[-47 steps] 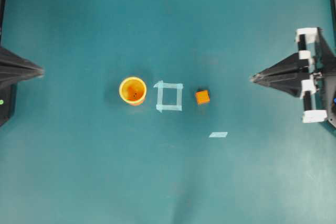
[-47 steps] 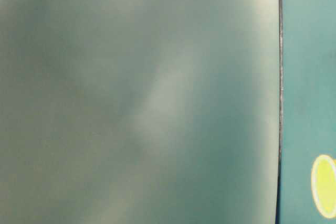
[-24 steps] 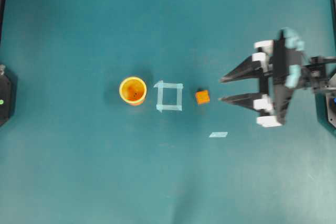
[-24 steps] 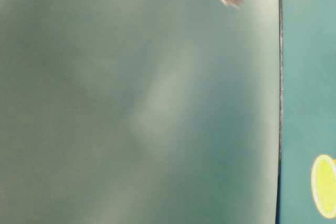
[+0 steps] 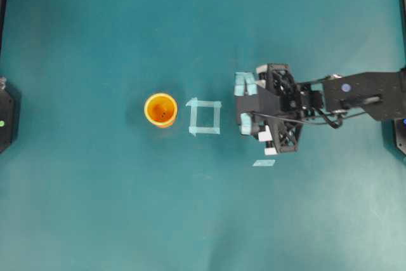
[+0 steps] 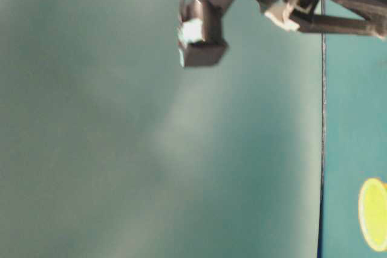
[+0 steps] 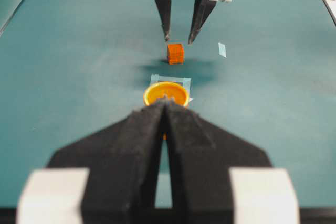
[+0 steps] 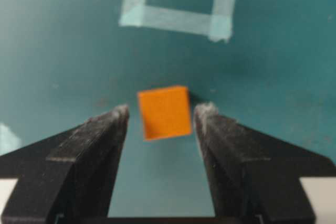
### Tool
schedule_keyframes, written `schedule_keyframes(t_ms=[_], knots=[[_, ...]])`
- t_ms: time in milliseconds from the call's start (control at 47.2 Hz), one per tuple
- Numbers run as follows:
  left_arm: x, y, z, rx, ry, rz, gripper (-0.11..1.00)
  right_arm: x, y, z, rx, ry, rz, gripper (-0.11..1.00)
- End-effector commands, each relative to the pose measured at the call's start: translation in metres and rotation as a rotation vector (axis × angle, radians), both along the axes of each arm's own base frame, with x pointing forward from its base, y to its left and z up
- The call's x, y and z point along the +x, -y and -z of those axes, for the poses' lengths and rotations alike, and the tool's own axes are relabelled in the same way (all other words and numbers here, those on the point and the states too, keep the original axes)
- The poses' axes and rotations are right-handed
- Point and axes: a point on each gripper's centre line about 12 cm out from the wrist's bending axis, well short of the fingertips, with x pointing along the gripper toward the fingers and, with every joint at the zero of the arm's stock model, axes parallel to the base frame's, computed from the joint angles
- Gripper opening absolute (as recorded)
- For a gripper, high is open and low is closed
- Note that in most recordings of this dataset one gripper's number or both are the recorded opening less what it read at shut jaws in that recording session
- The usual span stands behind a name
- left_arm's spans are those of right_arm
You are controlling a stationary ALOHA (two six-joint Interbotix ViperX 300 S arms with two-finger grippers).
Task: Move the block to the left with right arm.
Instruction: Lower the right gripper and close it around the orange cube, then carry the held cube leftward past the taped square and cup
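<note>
Orange cup [image 5: 160, 110], apparently empty

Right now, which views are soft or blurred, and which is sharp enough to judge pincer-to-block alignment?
Table-level view: mostly a hazy, featureless teal blur, right pincer smeared at the top. Left wrist view: left pincer soft up close, block crisper. Right wrist view: fingertips slightly soft, block edges clear, best for alignment. Overhead view: even light, block hidden.
</note>
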Motion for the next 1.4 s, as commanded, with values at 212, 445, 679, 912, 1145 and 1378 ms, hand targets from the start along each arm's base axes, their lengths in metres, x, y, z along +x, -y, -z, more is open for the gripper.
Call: schedule_keyframes(t_ms=[212, 445, 679, 912, 1145, 1378], knots=[[-0.001, 0.000, -0.006, 0.013, 0.008, -0.003, 0.00, 0.012, 0.008, -0.005, -0.020, 0.006, 0.007, 0.58], [-0.001, 0.000, -0.006, 0.014, 0.008, -0.003, 0.00, 0.016, 0.005, -0.002, 0.003, 0.037, 0.013, 0.58], [-0.001, 0.000, -0.006, 0.011, 0.009, -0.003, 0.00, 0.017, -0.001, 0.003, 0.023, 0.032, 0.014, 0.58], [-0.001, 0.000, -0.006, 0.011, 0.004, -0.003, 0.00, 0.011, -0.004, 0.010, 0.030, 0.009, 0.013, 0.58], [-0.001, 0.000, -0.005, 0.006, -0.005, -0.003, 0.00, 0.006, -0.004, 0.015, 0.031, -0.005, 0.013, 0.57], [0.000, 0.000, -0.003, 0.001, -0.011, -0.004, 0.00, 0.002, -0.004, 0.019, 0.044, -0.022, 0.030, 0.57]])
